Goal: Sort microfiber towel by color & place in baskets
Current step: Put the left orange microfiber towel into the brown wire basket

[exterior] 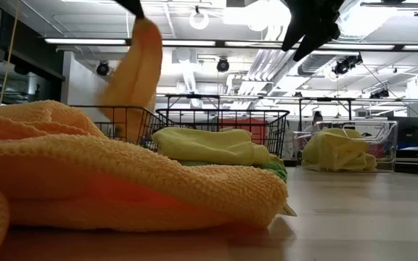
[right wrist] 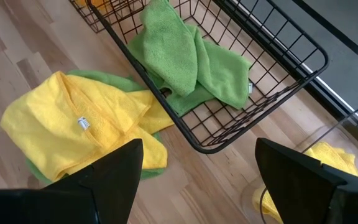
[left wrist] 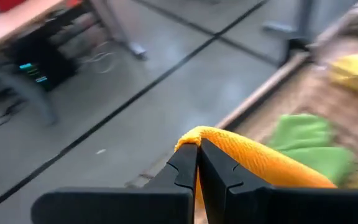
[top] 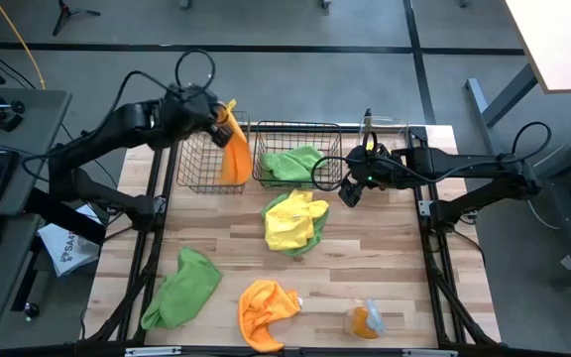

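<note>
left gripper [top: 224, 117] pinching orange towel [top: 233, 149], dangling straight over narrow mesh basket [top: 194, 169] | my right gripper [top: 350, 188] spread, empty

The table top [top: 385, 268] is made of pale wood planks with visible grain and a smooth, faintly sheened finish. On it, the wider basket [right wrist: 272, 74] and the narrow basket [top: 201, 164] beside it are formed of thin dark metal wire in an open mesh, while the bin [exterior: 383, 145] on the wider basket's other side is of clear, glossy plastic. The yellow towel [right wrist: 79, 124], the green towel [right wrist: 185, 56] and the orange towel [left wrist: 260, 162] are seen as soft, matt microfiber cloth with a fine nubbly pile, and the left gripper [left wrist: 197, 168] pinching the orange towel has smooth, matt black plastic-looking fingers [left wrist: 182, 171].
</note>
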Robot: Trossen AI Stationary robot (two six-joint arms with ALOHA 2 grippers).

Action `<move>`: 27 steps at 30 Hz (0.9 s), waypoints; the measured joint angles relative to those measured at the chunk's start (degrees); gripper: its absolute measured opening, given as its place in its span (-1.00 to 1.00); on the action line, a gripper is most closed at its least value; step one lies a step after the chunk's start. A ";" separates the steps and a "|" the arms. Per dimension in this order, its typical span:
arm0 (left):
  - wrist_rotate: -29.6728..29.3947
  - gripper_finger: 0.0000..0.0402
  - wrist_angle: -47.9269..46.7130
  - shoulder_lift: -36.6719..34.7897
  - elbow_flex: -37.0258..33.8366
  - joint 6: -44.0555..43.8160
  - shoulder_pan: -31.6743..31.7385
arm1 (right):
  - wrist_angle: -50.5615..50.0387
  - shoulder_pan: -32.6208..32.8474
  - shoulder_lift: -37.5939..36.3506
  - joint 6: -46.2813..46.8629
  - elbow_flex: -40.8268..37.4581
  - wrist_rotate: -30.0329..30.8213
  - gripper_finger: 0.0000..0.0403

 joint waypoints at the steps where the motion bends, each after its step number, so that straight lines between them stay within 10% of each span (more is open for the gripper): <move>1: -0.88 -1.00 -0.44 -0.03 -0.17 -0.04 1.41 | 0.02 0.00 0.00 -0.02 0.00 0.00 0.52; 8: -1.22 -1.00 -5.62 -1.81 -4.55 -2.19 11.62 | 0.00 0.00 0.00 0.02 0.00 0.11 0.52; 20: 15.82 -1.00 7.16 -3.58 -30.11 -8.12 14.97 | 0.00 0.00 0.00 0.04 0.00 0.91 0.52; 27: 21.11 -0.79 7.44 -3.62 -29.12 -5.28 14.97 | 0.00 0.00 0.00 0.04 0.00 1.95 0.52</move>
